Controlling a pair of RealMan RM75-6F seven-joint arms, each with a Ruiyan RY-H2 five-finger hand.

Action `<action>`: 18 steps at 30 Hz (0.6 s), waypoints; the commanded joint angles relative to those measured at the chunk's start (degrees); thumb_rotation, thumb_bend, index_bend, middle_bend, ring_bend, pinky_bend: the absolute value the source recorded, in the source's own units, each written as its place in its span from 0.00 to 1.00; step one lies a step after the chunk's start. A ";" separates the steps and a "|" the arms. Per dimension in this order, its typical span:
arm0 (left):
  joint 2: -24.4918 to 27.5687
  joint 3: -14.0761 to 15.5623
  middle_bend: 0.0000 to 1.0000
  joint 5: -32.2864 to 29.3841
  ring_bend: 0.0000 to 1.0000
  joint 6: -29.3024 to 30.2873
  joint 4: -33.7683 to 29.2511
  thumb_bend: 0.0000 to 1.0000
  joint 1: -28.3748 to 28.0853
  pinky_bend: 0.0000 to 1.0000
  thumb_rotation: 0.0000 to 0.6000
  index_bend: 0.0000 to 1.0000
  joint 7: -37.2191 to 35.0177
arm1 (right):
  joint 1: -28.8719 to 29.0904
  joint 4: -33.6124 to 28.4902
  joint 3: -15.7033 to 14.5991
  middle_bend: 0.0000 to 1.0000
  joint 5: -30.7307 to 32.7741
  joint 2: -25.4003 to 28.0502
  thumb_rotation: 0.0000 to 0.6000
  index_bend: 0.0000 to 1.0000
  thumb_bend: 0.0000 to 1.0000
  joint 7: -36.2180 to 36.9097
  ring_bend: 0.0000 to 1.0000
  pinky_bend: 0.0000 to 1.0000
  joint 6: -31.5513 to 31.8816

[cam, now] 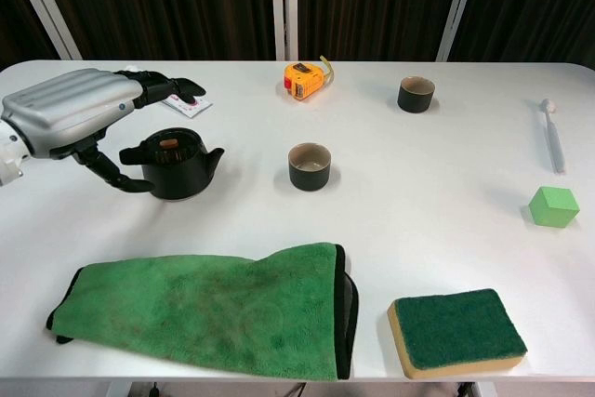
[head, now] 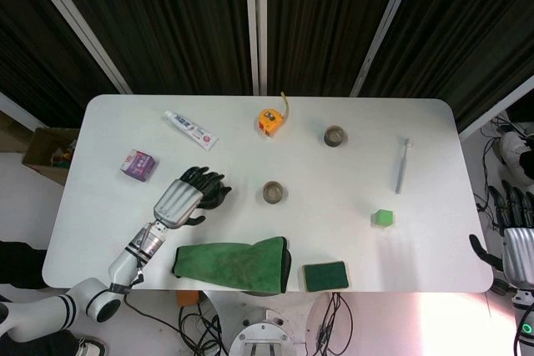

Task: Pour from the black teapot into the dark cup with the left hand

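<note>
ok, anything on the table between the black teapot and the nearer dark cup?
Nothing: chest view shows bare white table between the black teapot and the nearer dark cup.

- A white table point(head: 434, 122) with rounded corners stands before dark curtains point(head: 167, 14).
- White slanted bars point(head: 79, 27) cross the curtains.
- The floor point(head: 25, 198) is pale.

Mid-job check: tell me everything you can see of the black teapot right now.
The black teapot is squat, glossy, ceramic-looking, upright on the white table, its lid on with a small reddish knob and its short spout pointing toward the nearer dark cup. The left hand hovers over its handle side; a firm grip can't be confirmed. The head view mostly hides it.
</note>
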 commanded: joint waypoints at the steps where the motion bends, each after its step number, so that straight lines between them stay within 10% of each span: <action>1: -0.20 0.16 0.14 -0.18 0.09 0.11 0.15 0.13 -0.14 0.15 1.00 0.09 -0.08 | -0.07 0.35 0.00 0.00 0.11 -0.02 1.00 0.00 0.22 0.31 0.00 0.00 -0.01; 18: -1.72 -1.88 0.14 -3.91 0.09 -1.10 2.56 0.13 -2.59 0.15 1.00 0.09 0.27 | 0.00 2.04 0.12 0.00 0.37 -0.29 1.00 0.00 0.22 1.77 0.00 0.00 -0.29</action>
